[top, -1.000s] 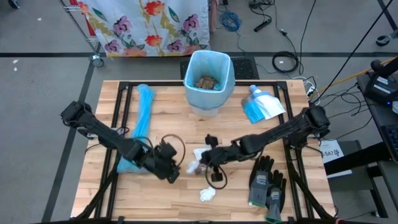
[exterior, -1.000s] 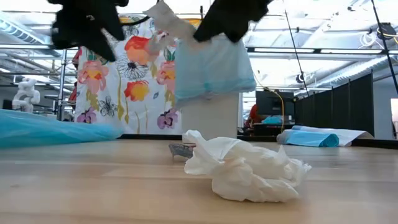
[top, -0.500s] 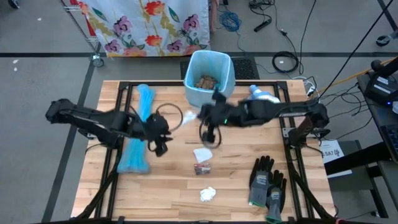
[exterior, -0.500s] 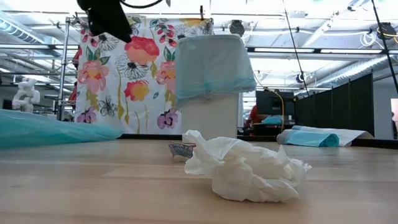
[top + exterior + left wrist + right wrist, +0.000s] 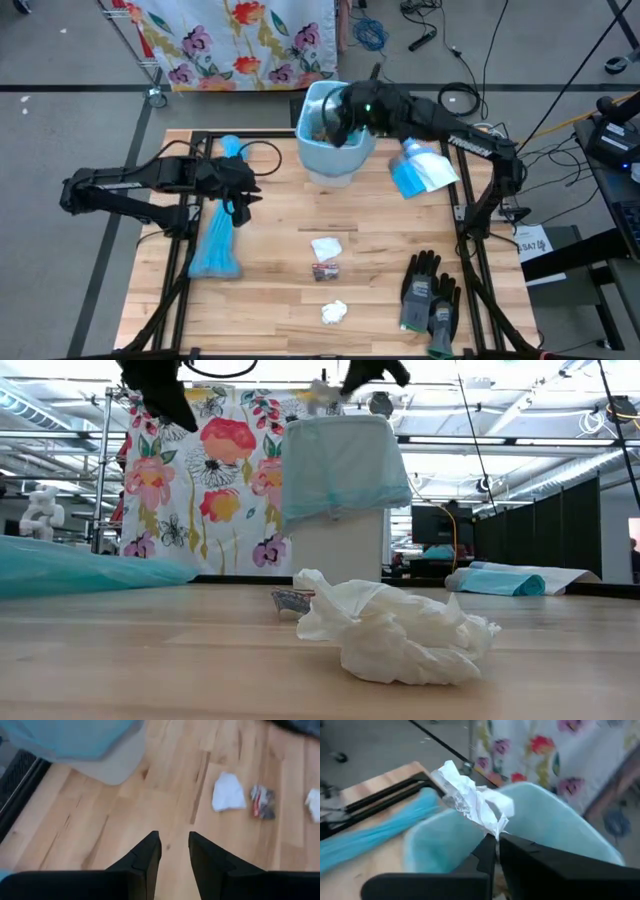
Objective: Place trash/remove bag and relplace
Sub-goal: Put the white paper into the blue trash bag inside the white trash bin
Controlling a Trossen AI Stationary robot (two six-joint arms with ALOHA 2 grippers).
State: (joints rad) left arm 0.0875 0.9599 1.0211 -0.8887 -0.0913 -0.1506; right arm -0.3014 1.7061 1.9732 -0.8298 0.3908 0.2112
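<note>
Right gripper (image 5: 496, 841) pinching white wrapper (image 5: 470, 800) over bin (image 5: 335, 125).
Release only once centred; left gripper (image 5: 174, 847) idles part-open, empty (mid-table).

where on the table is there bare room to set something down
Free: the front-left wood, between the blue bag roll and the tissue; also mid-right, between the packet and the gloves. Crowded: centre, around the white scrap and wrapper.

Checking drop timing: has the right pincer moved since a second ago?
Yes. The right pincer, shut on a white scrap, went from mid-table to above the blue-lined bin at the table's far edge.
</note>
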